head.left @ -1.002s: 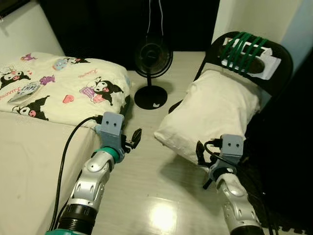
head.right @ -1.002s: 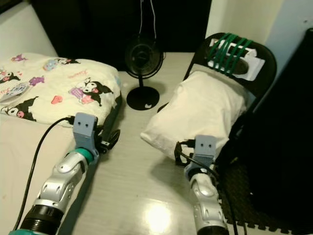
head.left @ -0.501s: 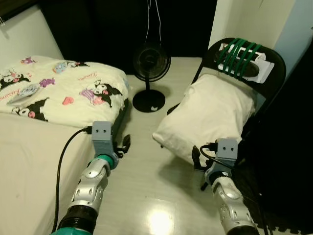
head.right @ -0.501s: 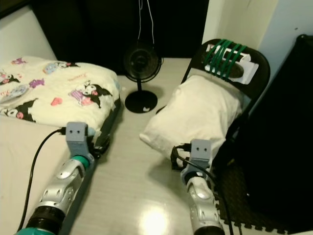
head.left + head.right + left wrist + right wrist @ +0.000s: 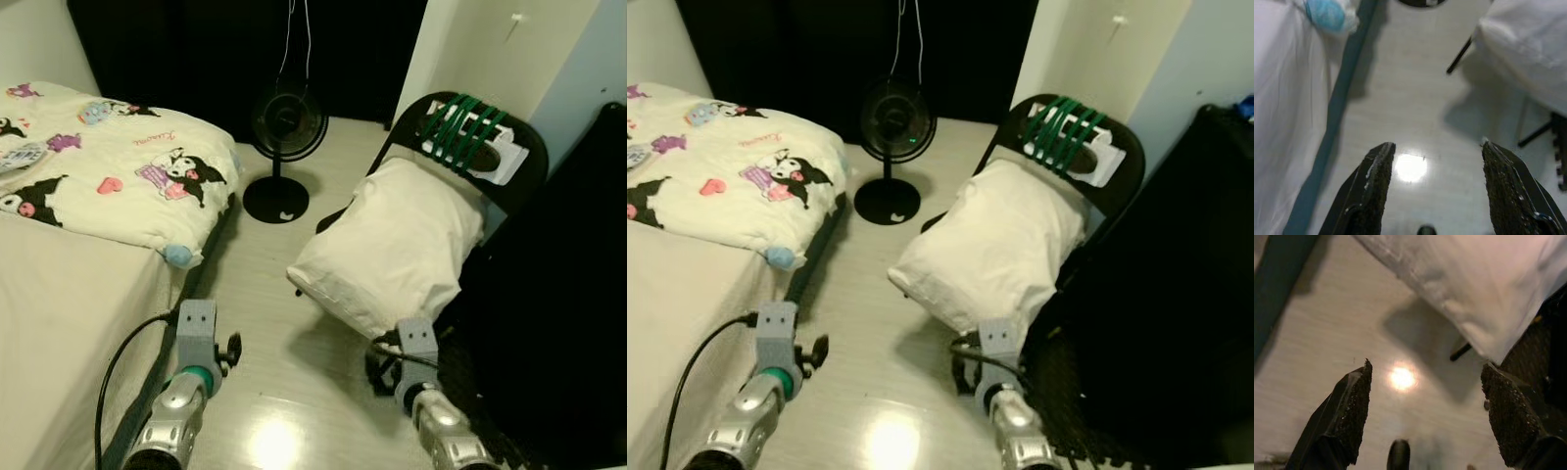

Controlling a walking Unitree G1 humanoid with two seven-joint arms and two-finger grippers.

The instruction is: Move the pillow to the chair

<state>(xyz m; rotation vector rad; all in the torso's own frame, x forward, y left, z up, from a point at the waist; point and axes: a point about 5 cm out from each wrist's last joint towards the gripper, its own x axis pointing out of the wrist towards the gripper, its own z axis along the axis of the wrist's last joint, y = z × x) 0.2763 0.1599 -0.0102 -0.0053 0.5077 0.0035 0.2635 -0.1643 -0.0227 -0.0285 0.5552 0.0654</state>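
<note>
Pillow (image 5: 397,240) on the chair (image 5: 509,181), propped against the backrest, its lower edge hanging past the front of the seat. Task as good as done, judging from that; nothing left but perhaps a nudge deeper onto the seat

Left gripper (image 5: 1432,183) low over the floor (image 5: 265,323), jaws wide apart, holding nothing. Beyond those jaws: bare floor, the bed (image 5: 69,294) edge off to one side, a corner of the pillow off to the other, well clear of both

Right gripper (image 5: 1425,413) likewise over the floor, jaws spread wide and empty. Pillow's overhanging edge ahead of and above those jaws, not between them, not touching. Chair leg and dark mat (image 5: 1087,392) near the one jaw

Fan (image 5: 284,132) standing on the floor far ahead of both pairs of jaws, between bed and chair
</note>
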